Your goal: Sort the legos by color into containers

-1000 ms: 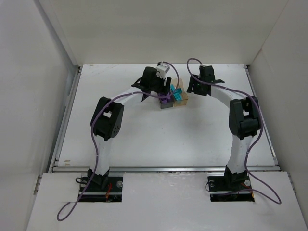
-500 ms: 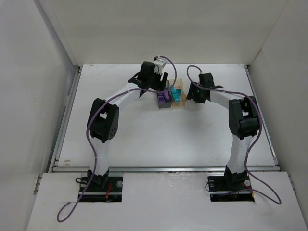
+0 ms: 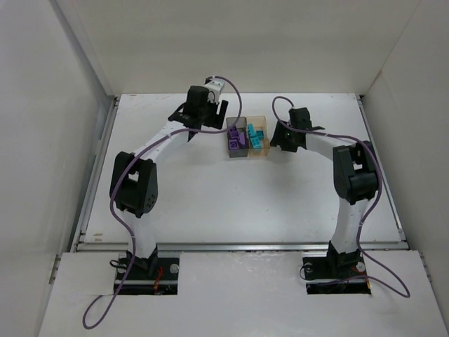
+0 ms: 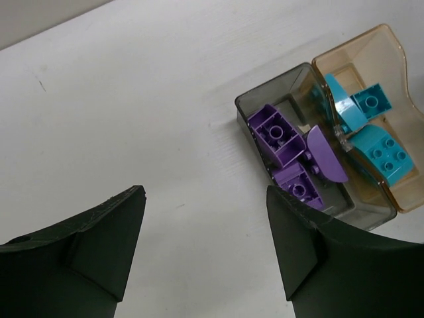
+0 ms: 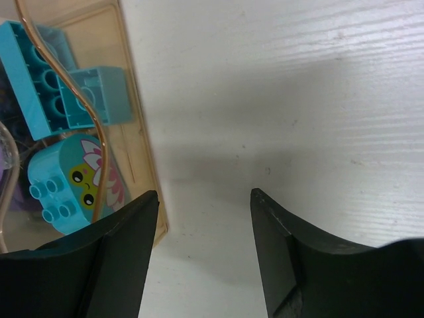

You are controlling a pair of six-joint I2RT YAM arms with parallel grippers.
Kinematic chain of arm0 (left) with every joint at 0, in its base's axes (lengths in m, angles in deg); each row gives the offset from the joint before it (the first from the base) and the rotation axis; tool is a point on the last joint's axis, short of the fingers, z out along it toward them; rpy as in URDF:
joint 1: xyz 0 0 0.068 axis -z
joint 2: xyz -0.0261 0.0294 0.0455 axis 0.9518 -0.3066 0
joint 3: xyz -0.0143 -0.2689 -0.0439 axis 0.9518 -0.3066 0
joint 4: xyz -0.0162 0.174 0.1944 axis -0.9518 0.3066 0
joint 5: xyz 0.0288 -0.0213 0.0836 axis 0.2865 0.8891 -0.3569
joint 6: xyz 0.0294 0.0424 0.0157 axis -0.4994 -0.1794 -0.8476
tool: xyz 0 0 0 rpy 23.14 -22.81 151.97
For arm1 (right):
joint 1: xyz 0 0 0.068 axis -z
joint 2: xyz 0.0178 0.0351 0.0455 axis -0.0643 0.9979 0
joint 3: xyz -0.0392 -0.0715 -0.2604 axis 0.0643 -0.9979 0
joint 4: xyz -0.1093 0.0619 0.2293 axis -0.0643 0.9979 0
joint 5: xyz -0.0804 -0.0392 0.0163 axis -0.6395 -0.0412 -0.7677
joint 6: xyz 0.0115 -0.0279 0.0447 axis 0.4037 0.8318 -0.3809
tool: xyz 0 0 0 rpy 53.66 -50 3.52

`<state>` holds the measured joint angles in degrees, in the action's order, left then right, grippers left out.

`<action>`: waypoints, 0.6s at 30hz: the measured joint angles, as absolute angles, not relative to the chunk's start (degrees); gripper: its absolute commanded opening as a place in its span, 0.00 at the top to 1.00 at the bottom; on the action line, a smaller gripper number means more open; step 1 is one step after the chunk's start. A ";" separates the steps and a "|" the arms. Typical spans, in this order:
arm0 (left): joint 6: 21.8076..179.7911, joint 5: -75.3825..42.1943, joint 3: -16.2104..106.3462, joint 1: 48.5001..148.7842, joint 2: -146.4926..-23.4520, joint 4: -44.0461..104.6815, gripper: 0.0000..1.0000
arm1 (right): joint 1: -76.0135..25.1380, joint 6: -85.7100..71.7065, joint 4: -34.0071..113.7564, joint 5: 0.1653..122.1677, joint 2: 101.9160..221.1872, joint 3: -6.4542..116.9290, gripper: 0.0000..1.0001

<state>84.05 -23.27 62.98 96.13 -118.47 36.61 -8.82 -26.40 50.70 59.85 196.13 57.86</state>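
Wide-open and holding nothing, the left gripper (image 4: 204, 218) hangs above bare table (image 4: 132, 99) just beside the containers, while the right gripper (image 5: 204, 218) — jaws also parted and empty — hovers low at the outer wall of the amber container (image 4: 351, 43). Every one of the legos in view lies inside a box: the purple bricks (image 4: 281, 136), among them a curved purple piece (image 4: 324, 156), sit heaped in the smoky grey container (image 4: 272, 83), and the teal bricks (image 4: 368, 99) fill the amber one, including a rounded teal brick with a printed face (image 5: 79, 179) seen from the right wrist. The two boxes stand touching, long sides together, near the far middle of the table, the grey one on the left arm's side. No colour appears to be in the wrong box, so the sorting looks finished and the step in hand reads as the close of the job. What remains, by this judgement, is for both arms to pull away — the right with care, since its fingers are close enough to the amber wall to knock it.
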 measured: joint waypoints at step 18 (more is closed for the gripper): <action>80.99 -24.28 53.78 89.07 -102.23 40.87 0.29 | -7.08 -26.97 50.46 56.03 182.42 52.33 0.29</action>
<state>80.99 -24.28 53.78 89.07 -102.23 40.87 -7.08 -26.97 50.46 56.03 182.42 52.33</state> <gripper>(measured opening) 0.706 0.677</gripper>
